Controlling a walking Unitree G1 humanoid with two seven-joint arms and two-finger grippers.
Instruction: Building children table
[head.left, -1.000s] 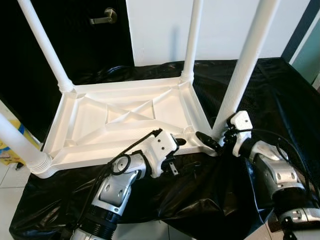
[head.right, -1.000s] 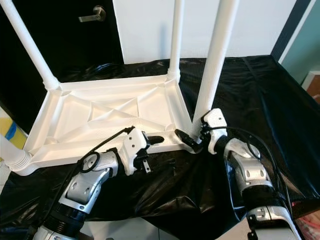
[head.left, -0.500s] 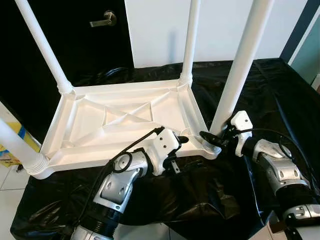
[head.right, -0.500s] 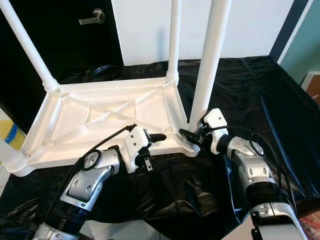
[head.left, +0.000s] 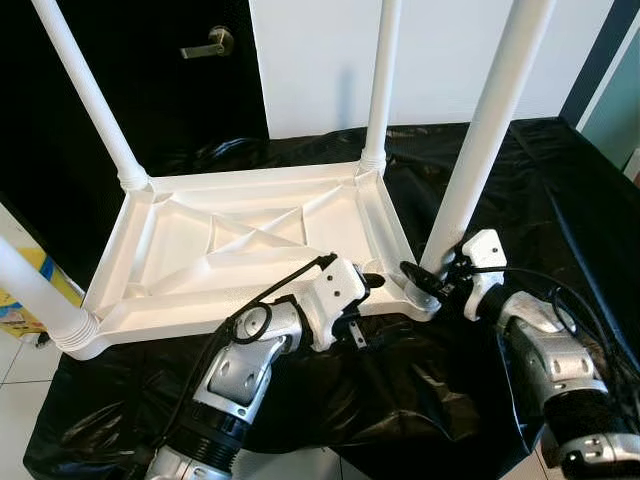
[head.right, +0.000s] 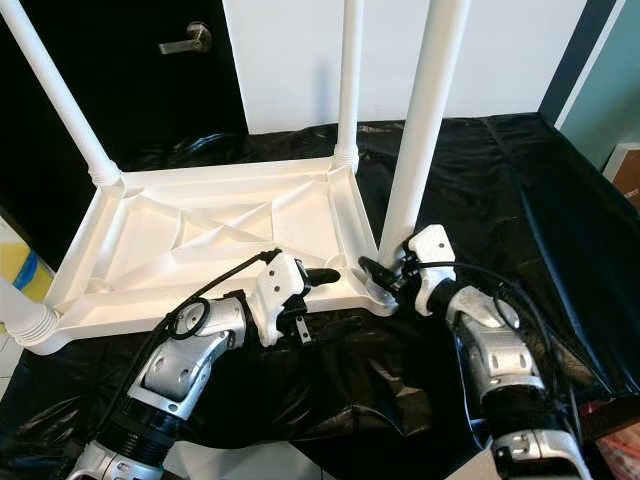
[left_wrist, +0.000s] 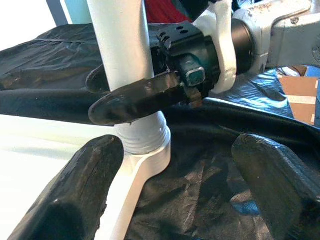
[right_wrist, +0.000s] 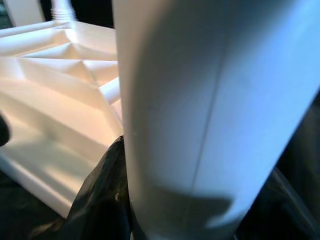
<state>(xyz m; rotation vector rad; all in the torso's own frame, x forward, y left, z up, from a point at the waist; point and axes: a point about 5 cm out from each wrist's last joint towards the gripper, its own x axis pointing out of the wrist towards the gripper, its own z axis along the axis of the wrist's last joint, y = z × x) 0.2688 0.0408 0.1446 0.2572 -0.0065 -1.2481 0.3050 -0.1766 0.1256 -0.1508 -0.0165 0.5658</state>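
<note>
Both grippers at the near-right corner of the upturned table

The white table (head.left: 250, 250) lies upside down on black sheeting (head.left: 420, 400). The right gripper (head.left: 425, 283) clasps the near-right leg (head.left: 480, 150) at its base; the left gripper (head.left: 368, 285), fingers spread wide, sits at the near rim beside it.

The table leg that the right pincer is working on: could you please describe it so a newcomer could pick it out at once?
An upturned white table top lies on black sheeting, its legs pointing up. At its near corner on the robot's right stands the table leg. Alone among the legs, it has the right pincer closed around its base.
</note>
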